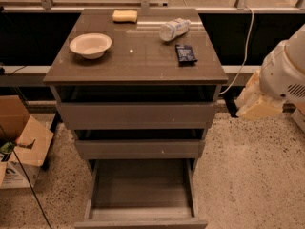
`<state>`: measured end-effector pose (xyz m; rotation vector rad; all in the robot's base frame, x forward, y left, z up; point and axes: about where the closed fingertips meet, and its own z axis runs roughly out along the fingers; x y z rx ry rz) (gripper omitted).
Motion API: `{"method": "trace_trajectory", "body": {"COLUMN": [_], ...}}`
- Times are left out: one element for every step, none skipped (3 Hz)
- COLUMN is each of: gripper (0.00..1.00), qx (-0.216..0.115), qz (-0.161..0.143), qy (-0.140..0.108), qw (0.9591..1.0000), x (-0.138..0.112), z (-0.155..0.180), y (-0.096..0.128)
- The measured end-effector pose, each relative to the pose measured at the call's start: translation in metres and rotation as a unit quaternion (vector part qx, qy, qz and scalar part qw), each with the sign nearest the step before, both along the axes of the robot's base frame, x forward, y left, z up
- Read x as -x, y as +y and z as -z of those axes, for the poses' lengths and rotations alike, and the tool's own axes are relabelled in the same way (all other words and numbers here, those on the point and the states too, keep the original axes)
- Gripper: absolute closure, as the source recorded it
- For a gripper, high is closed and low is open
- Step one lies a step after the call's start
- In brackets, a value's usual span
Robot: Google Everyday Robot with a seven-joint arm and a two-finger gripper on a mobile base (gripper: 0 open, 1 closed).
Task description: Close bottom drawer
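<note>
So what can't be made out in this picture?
Camera view:
- bottom drawer: its front panel is cut off by the lower edge.
- top drawer and middle drawer: insides hidden behind their fronts, in shadow.
- end effector, right of the cabinet: the arm behind it runs off the right edge.
- dark packet on the cabinet top: label too small to read.

Bottom drawer (pixel 141 192) front cut by lower edge. Tool (pixel 259 104) right of cabinet (pixel 143 116); arm (pixel 286 73) cropped by right edge.
</note>
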<state>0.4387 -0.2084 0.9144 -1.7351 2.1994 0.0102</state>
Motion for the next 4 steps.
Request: {"method": "trace_trajectory", "body": {"gripper": [0.90,1.00,1.00,1.00], "qx": [-0.006,-0.008,-0.008,-0.016], "qz": [0.025,0.028,0.027,0.023], "qy": [0.003,-0.008,-0.007,0.031], "qw": [0.9997,0.9996,0.9996,0.9991], "x": [-0.011,-0.016,-0.015,-0.013], "z": [0.053,0.055,0.055,0.111], "y": [-0.003,-0.002,-0.002,0.017]}}
